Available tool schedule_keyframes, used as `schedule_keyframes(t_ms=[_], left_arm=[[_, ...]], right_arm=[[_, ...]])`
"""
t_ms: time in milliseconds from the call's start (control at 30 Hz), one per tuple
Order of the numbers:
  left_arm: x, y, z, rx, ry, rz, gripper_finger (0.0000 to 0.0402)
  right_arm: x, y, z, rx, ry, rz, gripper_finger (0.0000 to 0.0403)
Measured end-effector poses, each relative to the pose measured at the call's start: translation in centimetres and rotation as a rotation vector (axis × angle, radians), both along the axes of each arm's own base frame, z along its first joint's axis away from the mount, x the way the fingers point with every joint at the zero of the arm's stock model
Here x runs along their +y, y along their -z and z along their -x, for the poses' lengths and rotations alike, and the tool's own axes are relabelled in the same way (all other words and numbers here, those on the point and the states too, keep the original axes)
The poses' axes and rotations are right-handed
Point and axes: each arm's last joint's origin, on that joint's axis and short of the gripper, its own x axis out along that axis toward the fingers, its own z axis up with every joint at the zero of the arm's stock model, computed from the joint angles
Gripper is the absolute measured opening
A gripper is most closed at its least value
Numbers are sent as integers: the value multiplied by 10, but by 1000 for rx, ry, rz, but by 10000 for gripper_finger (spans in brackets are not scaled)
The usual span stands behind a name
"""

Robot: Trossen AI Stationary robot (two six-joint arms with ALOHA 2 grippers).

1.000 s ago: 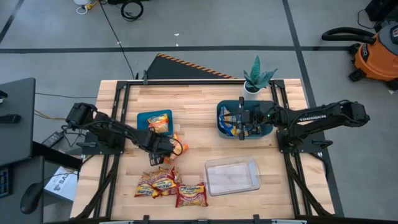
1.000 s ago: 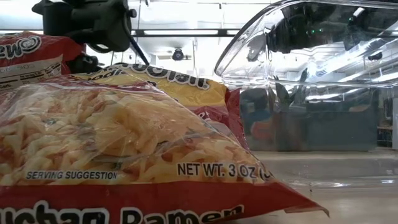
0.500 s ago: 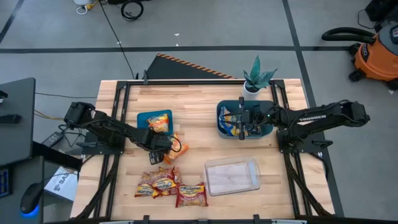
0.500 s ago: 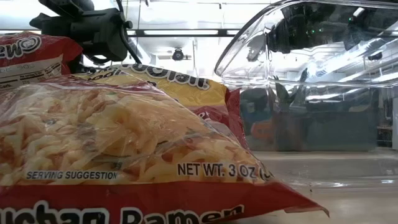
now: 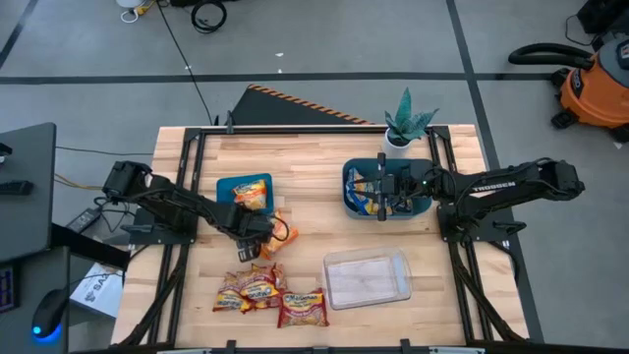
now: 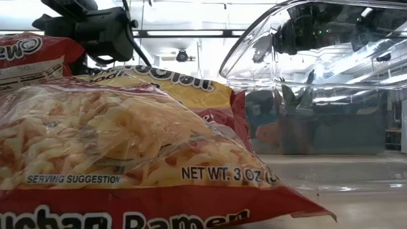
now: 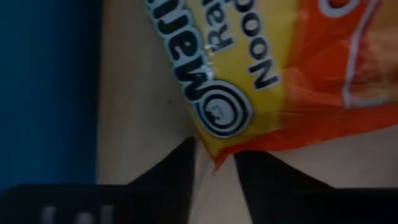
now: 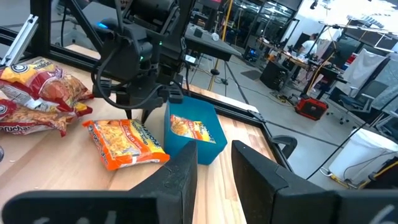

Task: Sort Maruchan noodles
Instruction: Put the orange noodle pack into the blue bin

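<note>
The left gripper (image 5: 253,236) sits left of the middle of the high view, right over an orange noodle packet (image 5: 278,229). In the left wrist view its two dark fingers (image 7: 177,167) are a little apart, and the corner of the orange packet (image 7: 273,68) pokes down into the gap between them. I cannot tell if they are squeezing it.

Just above the gripper in the high view is a small blue bin (image 5: 228,185) with one packet (image 5: 253,196) inside. Below it, near the bottom of the frame, lie three red-and-yellow packets (image 5: 265,294) in a bunch. Next to them, to the right, is a clear plastic container (image 5: 367,278).

The right gripper (image 5: 381,200) hangs over a second blue bin (image 5: 349,179) at the upper right, which holds blue-and-yellow packets (image 5: 367,194). Its fingers (image 8: 180,171) are spread a little and hold nothing.
</note>
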Motion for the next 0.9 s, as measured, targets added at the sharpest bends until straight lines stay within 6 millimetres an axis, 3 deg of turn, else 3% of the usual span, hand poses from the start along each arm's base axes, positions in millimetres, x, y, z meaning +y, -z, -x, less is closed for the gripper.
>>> schedule_keyframes(t_ms=[200,633,900], left_arm=[[1,-7,-4,21,16,-59,10],[0,-86,-35,9,132,-277,3],[2,-128,-40,-4,138,-468,4]], right_arm=[[0,0,0,0,0,0,105],[0,2,0,17,0,-2,105],[0,2,0,19,0,1,105]])
